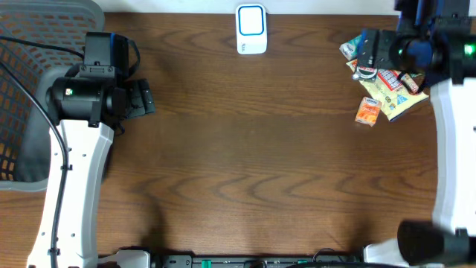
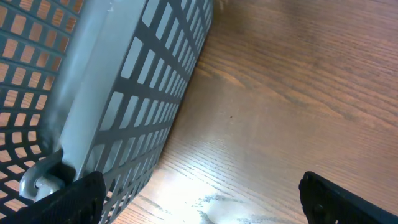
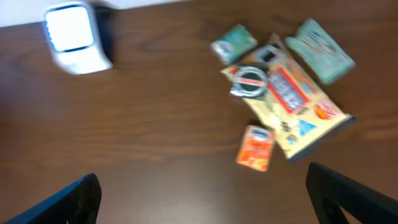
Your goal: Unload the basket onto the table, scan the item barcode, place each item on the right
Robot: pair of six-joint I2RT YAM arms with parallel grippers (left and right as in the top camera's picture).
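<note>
Nothing has been picked up yet, so this looks like the very start: choosing an item and reaching for it.

The items (image 1: 383, 83) sit in a small pile at the far right of the brown surface (image 1: 253, 156). In the pile there is a yellow packet (image 3: 292, 102), a small orange pack (image 3: 255, 147) lying just beside it, two green-blue packs (image 3: 320, 41) and a round metal thing (image 3: 249, 81) on top of the yellow packet. The right wrist view is blurry, so no barcode can be seen.

The scanner (image 1: 251, 28) is white with a blue-edged window. It stands at the far edge of the surface, in the middle, well apart from the pile.

The right end effector (image 3: 202, 193) is above the pile. Its two dark fingers are spread wide and hold nothing. The left end effector (image 2: 202, 196) is on the other side, next to a grey basket (image 2: 124, 93). Its fingers are spread wide too, and it is empty.

Next, I think the right arm needs to go down onto one item. The orange pack looks easiest, since it lies a bit apart at the edge of the pile. The fingers must close on it alone and not drag the yellow packet along. Then the pack has to go over to the scanner, with its barcode side turned to the window.
</note>
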